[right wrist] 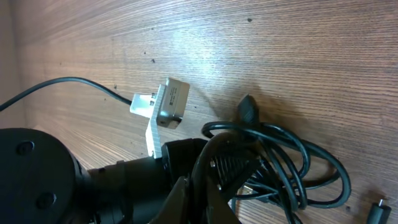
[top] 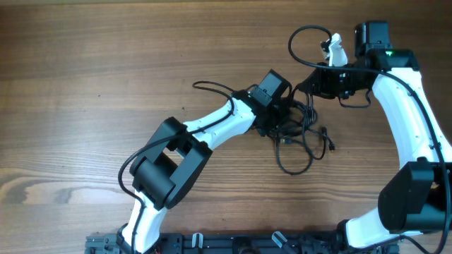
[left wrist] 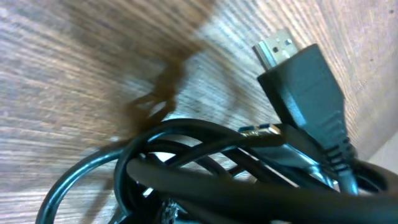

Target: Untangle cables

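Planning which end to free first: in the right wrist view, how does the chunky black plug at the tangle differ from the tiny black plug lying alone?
The chunky black plug touches the looped black cables; the tiny black plug lies apart from them near the picture's edge. The chunky plug looks broad and blocky, the tiny plug slim. Both are black cable ends.

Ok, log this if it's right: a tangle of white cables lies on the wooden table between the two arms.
Not right. The cables are black, not white. The overhead view shows this, and both wrist views agree. The rest stands: they lie in a tangle on the wooden table, between the left arm and the right arm.
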{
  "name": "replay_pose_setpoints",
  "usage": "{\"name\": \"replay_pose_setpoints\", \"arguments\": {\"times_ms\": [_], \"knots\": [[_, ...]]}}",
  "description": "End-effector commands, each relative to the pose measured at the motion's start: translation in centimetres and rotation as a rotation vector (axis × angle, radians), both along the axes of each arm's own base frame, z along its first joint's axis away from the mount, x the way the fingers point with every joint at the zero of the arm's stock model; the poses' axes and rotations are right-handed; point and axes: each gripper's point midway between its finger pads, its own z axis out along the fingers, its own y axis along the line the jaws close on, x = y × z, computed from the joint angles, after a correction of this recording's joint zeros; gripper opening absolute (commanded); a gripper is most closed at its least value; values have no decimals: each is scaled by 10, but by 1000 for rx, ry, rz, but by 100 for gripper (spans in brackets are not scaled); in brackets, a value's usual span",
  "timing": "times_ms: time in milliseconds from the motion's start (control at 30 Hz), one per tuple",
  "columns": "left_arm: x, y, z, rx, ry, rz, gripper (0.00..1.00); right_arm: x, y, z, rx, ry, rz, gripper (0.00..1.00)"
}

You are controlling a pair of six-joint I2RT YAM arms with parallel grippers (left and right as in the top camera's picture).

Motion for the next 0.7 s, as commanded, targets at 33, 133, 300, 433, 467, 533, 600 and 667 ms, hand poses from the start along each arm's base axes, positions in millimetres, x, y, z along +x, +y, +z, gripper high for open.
{"name": "replay_pose_setpoints", "arguments": {"times_ms": [33,133,300,433,467,533,600,667], "knots": [[1,6,-3,-35,27,-54,15,1,2,1,30,8,-5,7],[15,11,21,-99,-36,-106,13,1,2,1,29,5,-6,7],[14,13,57,-128,-111,-163,38,2,2,1,29,1,-6,8],[-7,-4,52,-131,-64,-179,41,2,2,1,26,0,-7,8],[-10,-6,47,-113,-44,-146,36,2,2,1,26,0,-7,8],[-13,-8,39,-92,-10,-92,31,2,2,1,26,1,-6,8],[-14,-9,29,-65,30,-16,30,2,2,1,26,3,-7,8],[-12,-6,23,-46,54,50,30,2,2,1,26,4,-6,8]]}}
